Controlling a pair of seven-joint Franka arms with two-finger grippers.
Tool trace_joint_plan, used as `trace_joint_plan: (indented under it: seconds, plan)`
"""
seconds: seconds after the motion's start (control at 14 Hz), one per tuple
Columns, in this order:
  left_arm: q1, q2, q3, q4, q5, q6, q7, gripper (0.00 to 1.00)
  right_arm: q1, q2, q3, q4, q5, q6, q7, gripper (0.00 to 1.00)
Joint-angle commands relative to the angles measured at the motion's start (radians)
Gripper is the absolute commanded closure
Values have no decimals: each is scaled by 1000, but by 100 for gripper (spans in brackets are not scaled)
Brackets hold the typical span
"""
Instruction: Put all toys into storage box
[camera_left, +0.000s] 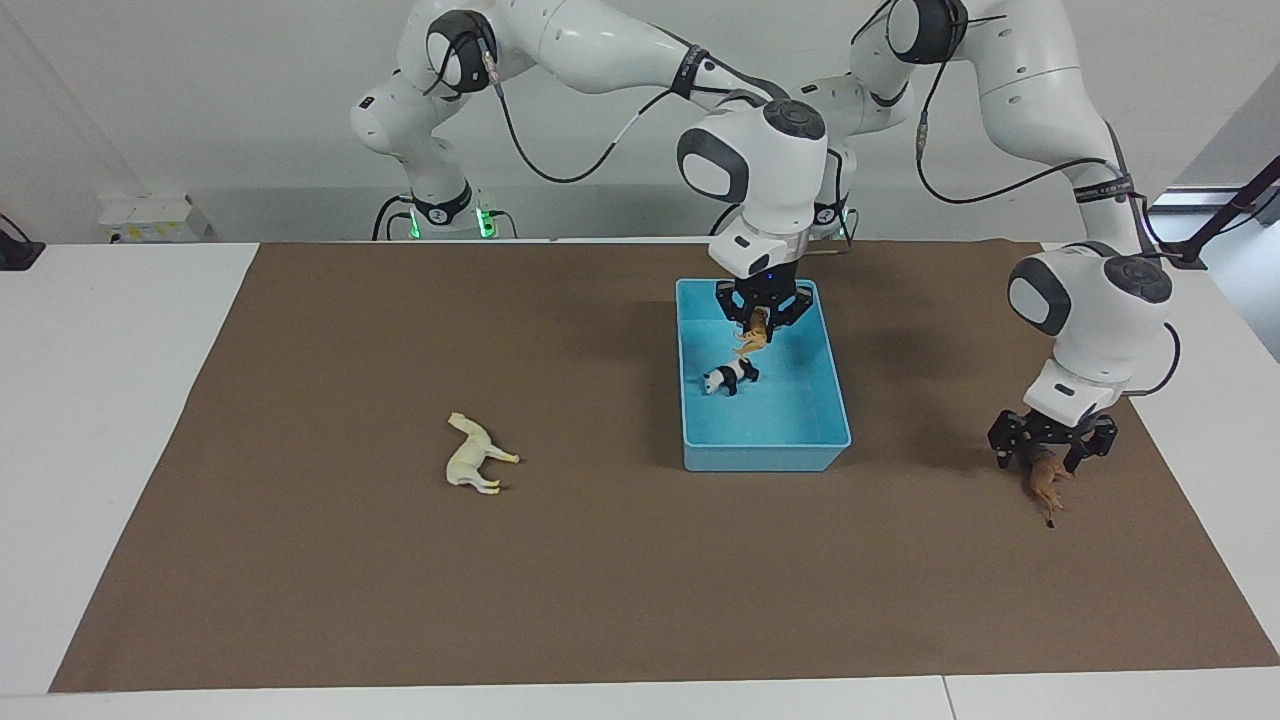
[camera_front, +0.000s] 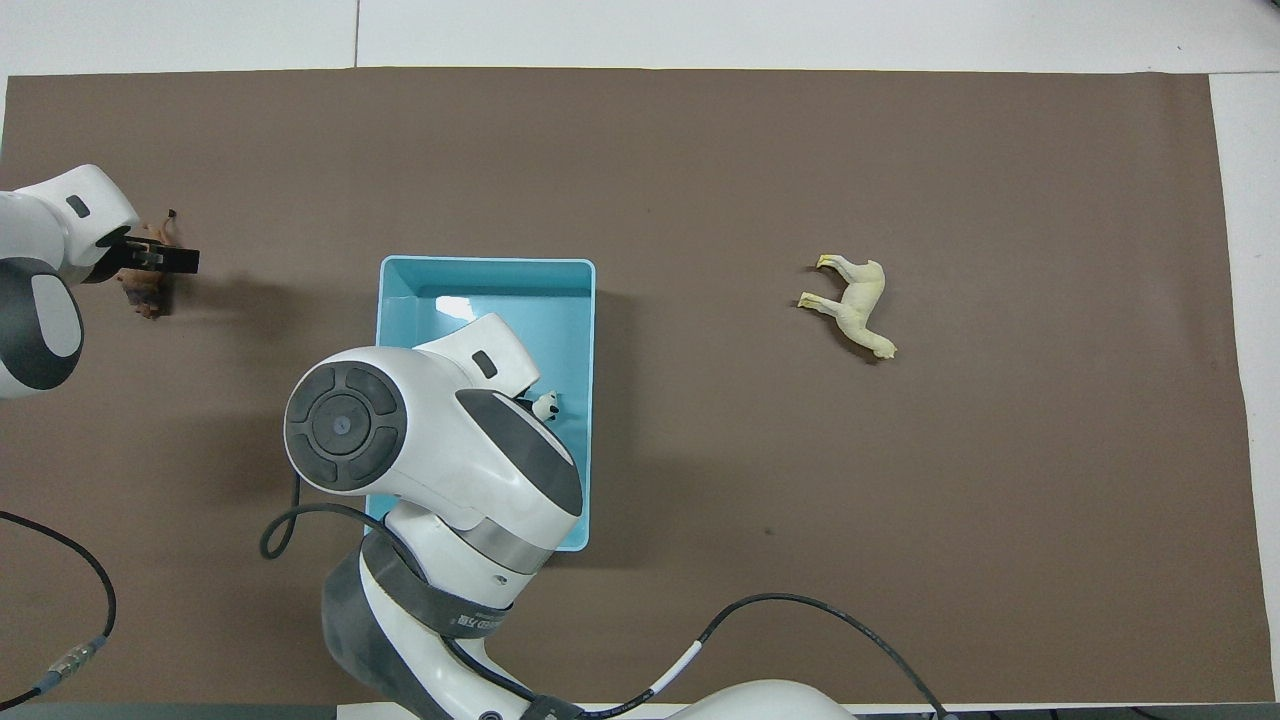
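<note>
My right gripper (camera_left: 760, 318) is shut on the orange toy animal (camera_left: 752, 338) and holds it over the light-blue storage box (camera_left: 765, 455), near its middle. The black-and-white panda (camera_left: 730, 378) stands in the box; in the overhead view only its head (camera_front: 546, 406) shows past the right arm. My left gripper (camera_left: 1050, 450) is low over the brown lion (camera_left: 1046, 485), which is at the left arm's end of the mat. The cream-white horse (camera_left: 475, 457) lies on its side toward the right arm's end.
A brown mat (camera_left: 640, 600) covers most of the white table. In the overhead view the right arm covers much of the box (camera_front: 490, 268), and the lion (camera_front: 148, 290) and horse (camera_front: 852, 303) show on the mat.
</note>
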Motion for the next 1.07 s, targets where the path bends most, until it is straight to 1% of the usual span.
trace_joint_plan:
  seconds: [0.0,0.14,0.21,0.29,0.36,0.5,0.57,0.71,0.79,0.86,1.0]
  plan:
    - [39,42,-9,51,31,28,22,0,-8,-6,-7,32,3,-44,67,0]
    - [42,68,-9,54,40,69,22,0,-20,-12,-12,38,4,-109,75,0]
    - [51,74,-9,54,41,83,23,0,-26,-31,-16,38,7,-139,75,0]
    - [54,84,-9,54,47,95,25,0,-54,-64,-22,37,6,-175,73,0]
    - [54,89,-9,54,57,105,25,0,-93,-89,-30,37,0,-202,61,0]
    - [67,91,-10,47,61,105,23,0,-207,-111,-42,29,-2,-210,11,0]
    - [67,91,-10,39,61,105,23,0,-257,-111,-44,28,-2,-209,-14,0]
    - [67,91,-10,30,61,106,22,0,-360,-114,-44,-7,-6,-207,-77,0]
    - [67,91,-10,25,60,106,23,0,-403,-123,-44,-40,-8,-200,-129,0]
    - [68,91,-9,14,60,111,25,0,-437,-149,-45,-110,-9,-168,-178,0]
    - [68,91,-9,-7,60,145,23,0,-485,-205,-45,-281,-10,-38,-207,0]
